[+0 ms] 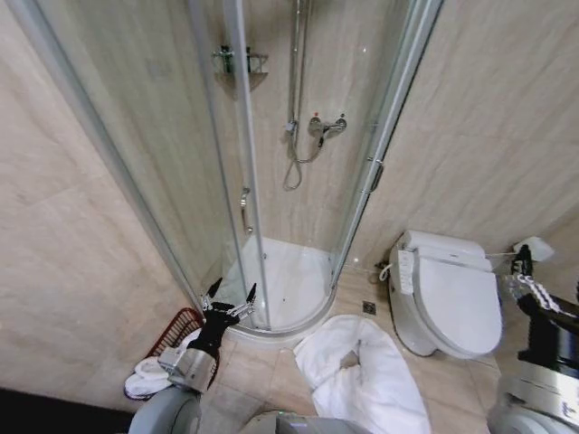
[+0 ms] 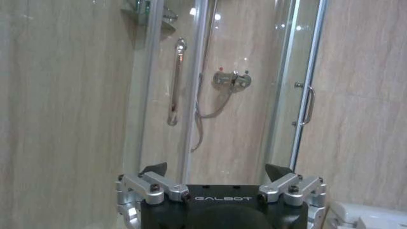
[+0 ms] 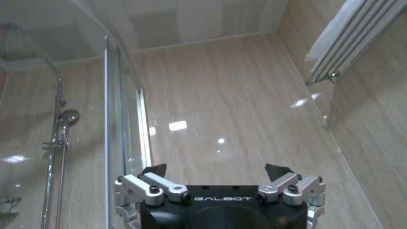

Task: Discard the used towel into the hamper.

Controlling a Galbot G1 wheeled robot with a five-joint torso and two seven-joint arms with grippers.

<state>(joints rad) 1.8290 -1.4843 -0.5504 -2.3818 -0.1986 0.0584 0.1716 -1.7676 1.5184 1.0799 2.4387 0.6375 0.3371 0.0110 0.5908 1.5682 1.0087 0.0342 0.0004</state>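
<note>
In the head view, the left gripper (image 1: pixel 230 298) is hanging at about 7 o'clock with its fingers spread wide and nothing between them, just beside the hamper (image 1: pixel 174 331), which is standing on the floor by the wall with some white cloth (image 1: pixel 147 375) lying at its rim. A big white towel (image 1: pixel 362 375) is lying crumpled on the floor tiles at 6 o'clock, between the hamper and the toilet (image 1: pixel 450 294) at 4 o'clock. The right gripper (image 3: pixel 216 172) is pointing up at the wall near a towel rail (image 3: pixel 346 45), its fingers also spread apart and empty, and farther away at 12 o'clock the glass shower cabin (image 1: pixel 271 163) is standing in the corner.
</note>
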